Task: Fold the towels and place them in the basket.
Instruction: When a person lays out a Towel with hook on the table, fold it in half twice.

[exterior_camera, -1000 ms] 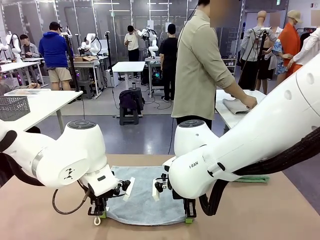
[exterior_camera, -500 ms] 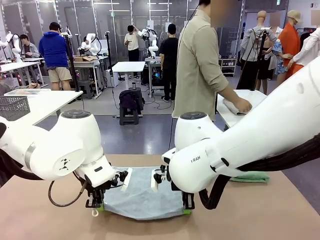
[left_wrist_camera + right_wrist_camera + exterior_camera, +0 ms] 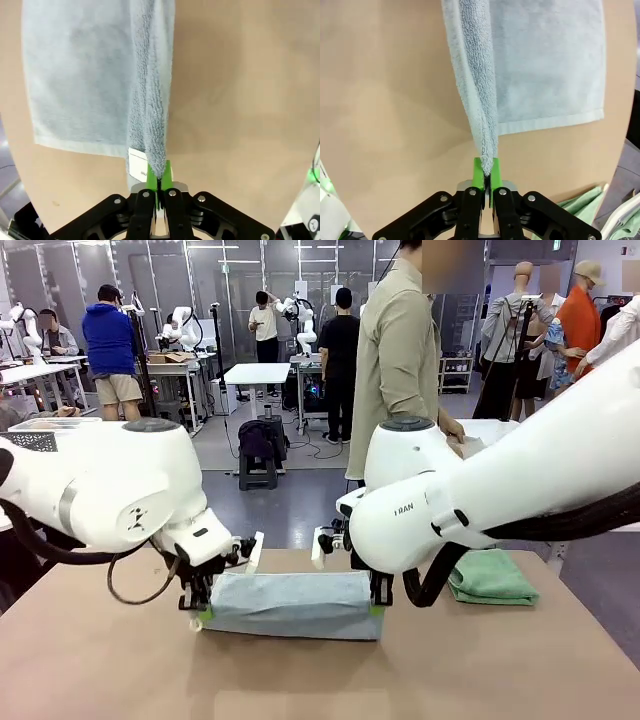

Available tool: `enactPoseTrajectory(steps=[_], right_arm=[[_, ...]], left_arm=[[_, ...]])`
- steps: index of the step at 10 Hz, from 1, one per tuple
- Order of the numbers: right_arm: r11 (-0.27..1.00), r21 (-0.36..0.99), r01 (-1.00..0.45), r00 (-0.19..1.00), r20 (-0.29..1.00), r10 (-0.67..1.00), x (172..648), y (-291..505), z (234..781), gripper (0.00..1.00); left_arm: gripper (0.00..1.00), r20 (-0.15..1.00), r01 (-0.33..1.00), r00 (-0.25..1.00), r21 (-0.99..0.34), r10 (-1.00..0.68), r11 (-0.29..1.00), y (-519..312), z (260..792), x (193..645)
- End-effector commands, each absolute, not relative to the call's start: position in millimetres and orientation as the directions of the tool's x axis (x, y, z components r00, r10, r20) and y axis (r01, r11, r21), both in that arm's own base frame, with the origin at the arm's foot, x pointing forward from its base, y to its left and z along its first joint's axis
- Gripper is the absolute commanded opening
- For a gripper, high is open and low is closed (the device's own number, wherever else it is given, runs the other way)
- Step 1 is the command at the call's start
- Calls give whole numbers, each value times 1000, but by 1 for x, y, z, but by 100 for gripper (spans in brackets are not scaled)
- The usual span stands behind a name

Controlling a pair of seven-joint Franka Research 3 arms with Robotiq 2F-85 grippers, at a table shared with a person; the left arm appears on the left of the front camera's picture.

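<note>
Tightly, towel [image 3: 290, 604] edge pinched, both end effectors [image 3: 202, 617] [image 3: 378, 608]

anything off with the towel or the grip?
Nothing stands out. Left jaws and right jaws each pinch a corner of the grey-blue towel, held edge level; mint towel lies on the table.

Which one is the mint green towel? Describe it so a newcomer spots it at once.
Start at the tan table low in the front view. On its right side, just past the white right arm, lies the mint green towel. It is folded and rests flat on the tabletop, whereas the grey-blue towel hangs stretched between both arms' shut jaws.
</note>
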State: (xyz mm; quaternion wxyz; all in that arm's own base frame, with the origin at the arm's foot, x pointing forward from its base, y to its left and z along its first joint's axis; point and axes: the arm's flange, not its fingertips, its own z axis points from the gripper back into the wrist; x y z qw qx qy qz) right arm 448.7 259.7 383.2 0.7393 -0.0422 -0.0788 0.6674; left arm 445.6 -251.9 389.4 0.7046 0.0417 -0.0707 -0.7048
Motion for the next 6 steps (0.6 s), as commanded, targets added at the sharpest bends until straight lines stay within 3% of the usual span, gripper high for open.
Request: enactPoseTrajectory(steps=[1,6], right_arm=[[70,-170,-983,62,49,997,477,263,379,0],[67,-208,-976,61,34,998,534,275,373,0]], left_arm=[[0,-1,984,14,175,-1000,14,-259,393,479],[0,-61,978,47,206,-997,34,-267,397,540]])
